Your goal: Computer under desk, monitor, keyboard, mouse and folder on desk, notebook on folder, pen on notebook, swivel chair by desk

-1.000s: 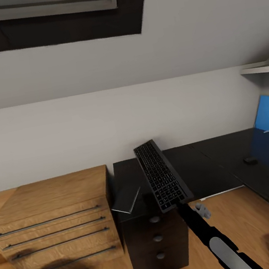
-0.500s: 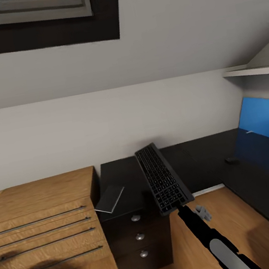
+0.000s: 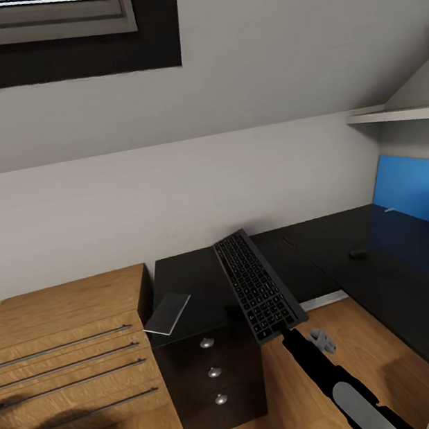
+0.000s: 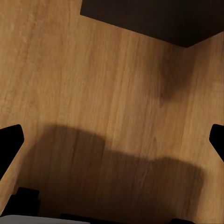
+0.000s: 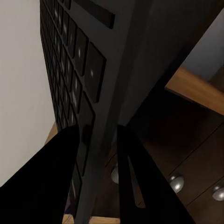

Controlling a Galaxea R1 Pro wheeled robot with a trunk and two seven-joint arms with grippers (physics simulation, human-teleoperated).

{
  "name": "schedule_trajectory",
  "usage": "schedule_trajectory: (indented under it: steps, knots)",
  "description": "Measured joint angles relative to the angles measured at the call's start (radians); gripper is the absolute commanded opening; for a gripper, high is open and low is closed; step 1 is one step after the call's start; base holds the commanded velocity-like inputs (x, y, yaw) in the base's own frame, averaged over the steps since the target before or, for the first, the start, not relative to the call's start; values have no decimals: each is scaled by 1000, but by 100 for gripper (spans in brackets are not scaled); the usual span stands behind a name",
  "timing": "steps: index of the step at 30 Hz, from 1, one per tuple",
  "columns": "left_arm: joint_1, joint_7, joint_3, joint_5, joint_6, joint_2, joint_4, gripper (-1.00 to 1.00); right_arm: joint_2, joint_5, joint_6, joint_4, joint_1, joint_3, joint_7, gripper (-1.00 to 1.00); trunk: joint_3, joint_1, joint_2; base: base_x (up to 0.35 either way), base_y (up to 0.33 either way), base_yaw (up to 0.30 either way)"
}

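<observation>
Head view: wooden drawer cabinet [image 3: 71,359] stood at the left, just beside the black three-drawer pedestal [image 3: 211,377] of the desk [image 3: 334,256]. A grey notebook [image 3: 167,314] lay on the surface above the pedestal, one corner overhanging the edge. A small dark object, presumably the mouse [image 3: 357,254], lay farther right on the surface, near the blue back panel [image 3: 422,192]. The keyboard [image 3: 257,284] was held tilted in the air over the pedestal end of the desk, gripped at its near short edge by the right gripper [image 3: 283,332].

Left wrist view: wooden floor [image 4: 93,93] lay below; the left gripper's fingertips [image 4: 10,140] stood wide apart, holding nothing.

Right wrist view: two black fingers [image 5: 135,177] were clamped on either face of the keyboard [image 5: 93,70], pedestal drawer knobs [image 5: 176,183] beyond.
</observation>
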Motion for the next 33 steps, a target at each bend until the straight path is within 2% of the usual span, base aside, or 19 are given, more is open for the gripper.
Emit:
schedule_trajectory:
  steps: [10, 26, 33]
  knots:
    - [0, 0, 0, 0, 0, 1, 0, 100, 1, 0, 0, 1, 0, 1, -1, -100, 0, 0, 0, 0, -1, 0]
    - [0, 0, -1, 0, 0, -2, 0, 100, -5, 7, 2, -5, 0, 8, 1, -100, 0, 0, 0, 0, -243, 0]
    - [0, 0, -1, 0, 0, -2, 0, 100, -8, 0, 109, -7, 0, 0, 2, -100, 0, 0, 0, -37, -20, 0]
